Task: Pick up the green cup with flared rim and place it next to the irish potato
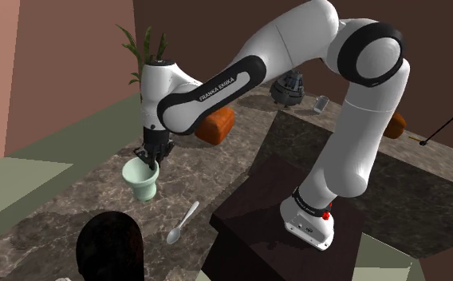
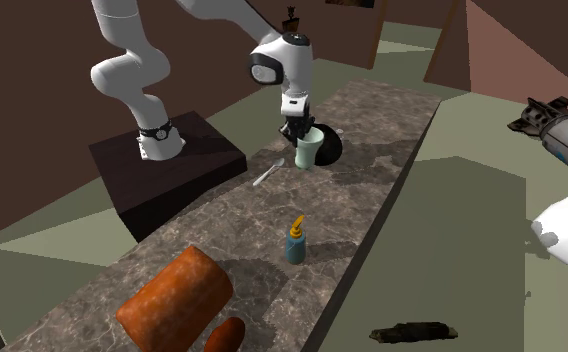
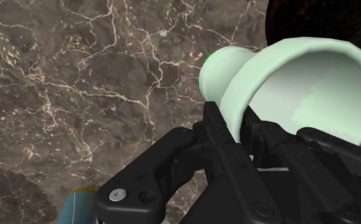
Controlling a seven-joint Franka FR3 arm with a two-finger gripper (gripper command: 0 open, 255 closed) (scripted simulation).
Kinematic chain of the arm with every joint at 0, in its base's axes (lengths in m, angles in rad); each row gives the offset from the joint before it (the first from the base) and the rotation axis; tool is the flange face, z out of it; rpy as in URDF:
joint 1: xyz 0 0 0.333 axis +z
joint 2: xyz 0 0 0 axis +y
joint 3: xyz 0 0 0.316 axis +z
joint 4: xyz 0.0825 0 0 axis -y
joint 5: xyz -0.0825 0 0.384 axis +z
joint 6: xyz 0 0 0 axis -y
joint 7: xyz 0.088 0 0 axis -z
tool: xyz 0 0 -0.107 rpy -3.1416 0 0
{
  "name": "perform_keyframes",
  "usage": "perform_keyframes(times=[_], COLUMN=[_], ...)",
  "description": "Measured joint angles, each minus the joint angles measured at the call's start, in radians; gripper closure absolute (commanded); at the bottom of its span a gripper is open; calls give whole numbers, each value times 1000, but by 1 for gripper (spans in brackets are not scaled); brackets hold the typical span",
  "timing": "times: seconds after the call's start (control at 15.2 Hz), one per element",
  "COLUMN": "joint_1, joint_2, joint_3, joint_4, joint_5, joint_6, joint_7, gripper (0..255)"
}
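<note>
Closed jaws of the all-black two-finger gripper (image 3: 236,124), clasping one wall of the pale green cup with flared rim (image 3: 300,83): one finger outside, the other inside the mouth. Upright cup in the shoulder view, at or just above the dark brown marble counter (image 1: 73,199); not possible to tell which. Just beside the cup, a round black object (image 2: 330,150); a little further, a grey metal spoon (image 2: 267,175). Midway along the counter, a small blue bottle with yellow top (image 2: 294,243). At the far end, well apart from the cup, a big orange-brown rounded block (image 2: 175,300) and, near it, a small reddish-brown oval (image 2: 225,337), probably the irish potato.

Probably early in the carry, with nearly the whole counter to cross. Danger of slipping or turning in the grip, because of a hold on one thin flared wall only. Danger also of hitting the round black object on the lift, or the bottle on the way, if carried too low. At the end, risk of pushing the potato if lowered too close.
</note>
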Motion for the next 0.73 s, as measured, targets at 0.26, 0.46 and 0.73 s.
perform_keyframes(times=[0.26, 0.46, 0.73], joint_1=[-2, -6, -10], joint_2=[-31, -58, -89], joint_3=[5, 7, 9], joint_4=[17, 28, 48], joint_5=[10, 19, 29], joint_6=[-46, -84, -133], joint_7=[1, -3, -7], gripper=[255, 255, 255])
